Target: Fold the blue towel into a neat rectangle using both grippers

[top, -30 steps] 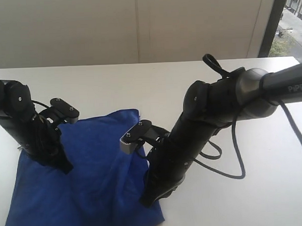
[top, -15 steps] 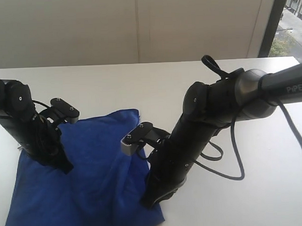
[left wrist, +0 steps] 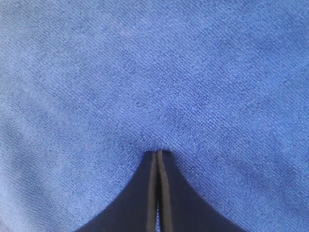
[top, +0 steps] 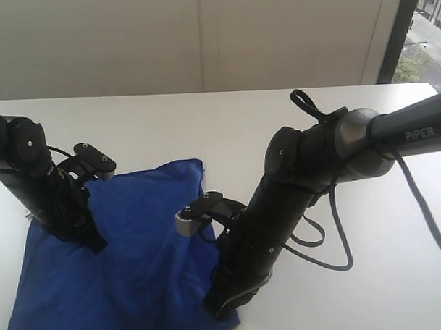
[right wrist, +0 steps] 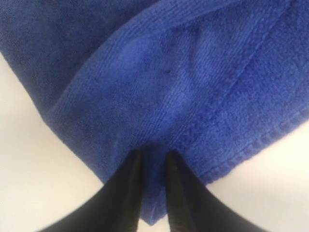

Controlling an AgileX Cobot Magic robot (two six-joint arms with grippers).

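Right tool (right wrist: 153,158), part open at the towel (top: 144,247) corner, has moved toward 6 o'clock; left tool (left wrist: 158,153) stays clenched, so folding seems begun.

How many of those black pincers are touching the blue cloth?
2. The left gripper, closed, rests on the blue towel toward its left side; the right gripper is part open at its lower right corner.

Arms: left arm (top: 32,179) and right arm (top: 300,177), black, jointed, small silver screws.
Marking (top: 421,133): white "PiPER" on right arm.
Cables (top: 349,251): black, thin.
Wrist blocks (top: 185,225): grey, 2.
Left gripper (left wrist: 158,153): black tapered fingers.
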